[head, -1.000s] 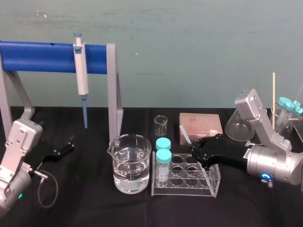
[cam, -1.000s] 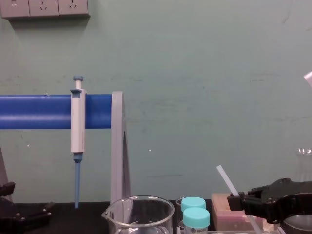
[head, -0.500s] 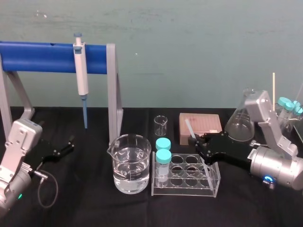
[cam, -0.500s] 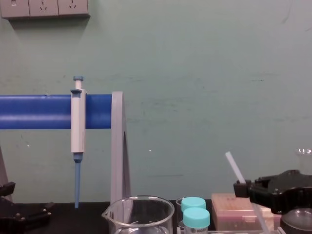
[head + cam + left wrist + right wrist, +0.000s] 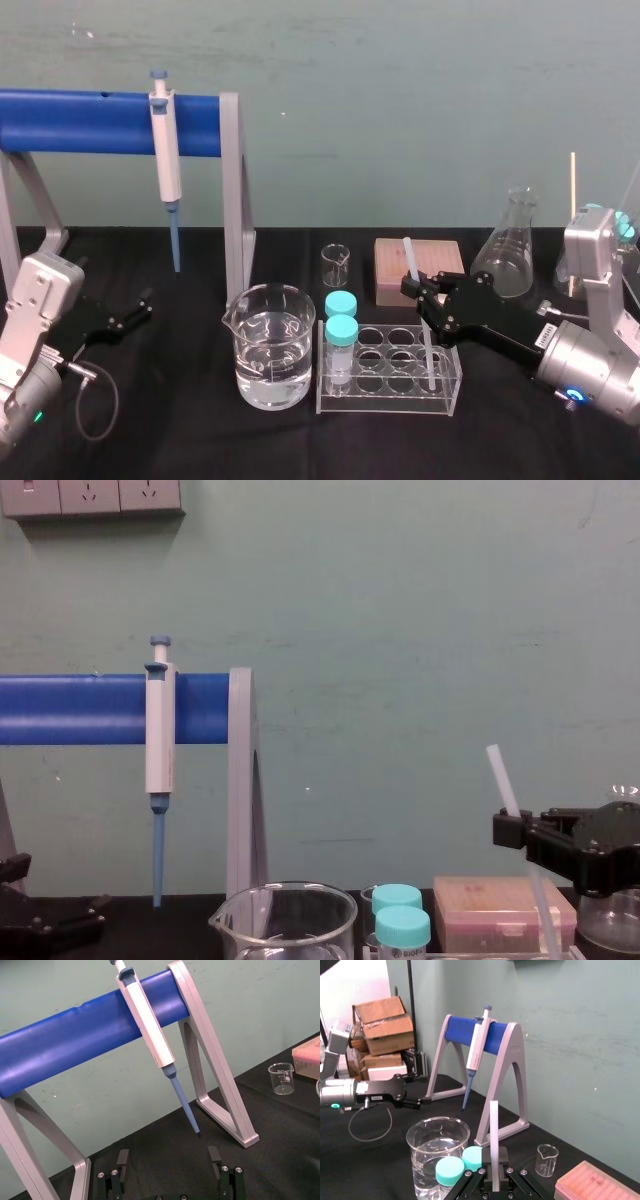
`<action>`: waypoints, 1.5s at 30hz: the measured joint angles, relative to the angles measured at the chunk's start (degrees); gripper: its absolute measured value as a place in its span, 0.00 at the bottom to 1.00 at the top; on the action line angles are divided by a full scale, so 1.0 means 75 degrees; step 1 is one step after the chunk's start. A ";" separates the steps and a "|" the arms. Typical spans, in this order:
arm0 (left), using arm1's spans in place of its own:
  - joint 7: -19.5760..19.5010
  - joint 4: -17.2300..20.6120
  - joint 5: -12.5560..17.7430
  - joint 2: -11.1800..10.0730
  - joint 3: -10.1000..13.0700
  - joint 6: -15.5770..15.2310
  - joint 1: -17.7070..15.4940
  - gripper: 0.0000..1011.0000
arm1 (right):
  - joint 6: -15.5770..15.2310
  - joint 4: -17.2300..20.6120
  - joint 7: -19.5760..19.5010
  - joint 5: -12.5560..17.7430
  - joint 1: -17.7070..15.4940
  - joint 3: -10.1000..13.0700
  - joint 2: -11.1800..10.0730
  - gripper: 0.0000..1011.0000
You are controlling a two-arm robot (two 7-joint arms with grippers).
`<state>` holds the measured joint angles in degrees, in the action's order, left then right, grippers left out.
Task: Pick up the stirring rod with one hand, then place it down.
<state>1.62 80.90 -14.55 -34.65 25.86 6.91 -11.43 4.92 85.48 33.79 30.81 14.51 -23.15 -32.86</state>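
Observation:
The stirring rod [image 5: 409, 256] is a thin translucent white stick, held nearly upright and slightly tilted. My right gripper [image 5: 428, 296] is shut on its upper part, above the clear tube rack [image 5: 390, 400]. The rod's lower end hangs in front of the rack's right holes; whether it touches is unclear. In the chest view the rod [image 5: 502, 780] rises above the black right gripper [image 5: 520, 832]. In the right wrist view the rod [image 5: 493, 1130] stands straight up between the jaws. My left gripper [image 5: 140, 308] rests open at the far left; its spread fingers [image 5: 122, 1158] hold nothing.
A water-filled beaker [image 5: 275, 345] stands left of the rack, which holds two teal-capped tubes [image 5: 342, 320]. Behind are a small beaker [image 5: 337, 265], a pink tip box [image 5: 440, 262] and a conical flask [image 5: 510, 245]. A pipette [image 5: 165, 160] hangs on the blue-barred stand [image 5: 90, 108].
My right gripper has risen and drawn back to the right with the rod in it. The rod has swung from a clear slant to nearly upright. The left arm has stayed still.

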 joint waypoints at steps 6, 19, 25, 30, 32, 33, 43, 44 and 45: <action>0.0000 0.0000 0.0000 0.0000 0.0000 0.0000 0.0000 0.99 | 0.0172 0.0083 -0.0016 -0.0018 -0.0193 0.0161 0.0013 0.07; 0.0000 0.0000 0.0000 0.0000 0.0000 0.0000 0.0000 0.99 | 0.0467 0.0349 -0.0164 0.0191 -0.0306 0.0781 0.0148 0.07; 0.0000 0.0000 0.0000 0.0000 0.0000 0.0000 0.0000 0.99 | 0.0391 0.0710 -0.0120 0.0665 -0.0270 0.1143 0.0150 0.07; 0.0000 0.0000 0.0000 0.0000 0.0000 0.0000 0.0000 0.99 | 0.0296 0.0874 -0.0137 0.0874 -0.0220 0.1278 0.0145 0.07; 0.0000 0.0000 0.0000 0.0000 0.0000 0.0000 0.0000 0.99 | 0.0266 0.0919 -0.0169 0.0912 -0.0195 0.1301 0.0141 0.07; 0.0000 0.0000 0.0000 0.0000 0.0000 0.0000 0.0000 0.99 | 0.0248 0.0941 -0.0180 0.0923 -0.0182 0.1307 0.0133 0.07; 0.0000 0.0000 0.0000 0.0000 0.0000 0.0000 0.0000 0.99 | 0.0175 0.0964 -0.0197 0.0931 -0.0108 0.1252 0.0085 0.07; 0.0000 0.0000 0.0000 0.0000 -0.0001 0.0000 0.0000 0.99 | 0.0170 0.0961 -0.0197 0.0931 -0.0104 0.1247 0.0082 0.07; 0.0000 0.0000 0.0000 0.0000 0.0000 0.0000 0.0000 0.99 | 0.0169 0.0959 -0.0198 0.0932 -0.0101 0.1243 0.0079 0.07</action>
<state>1.62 80.90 -14.55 -34.65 25.86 6.91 -11.43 6.18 92.67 32.31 37.80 13.75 -13.82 -32.27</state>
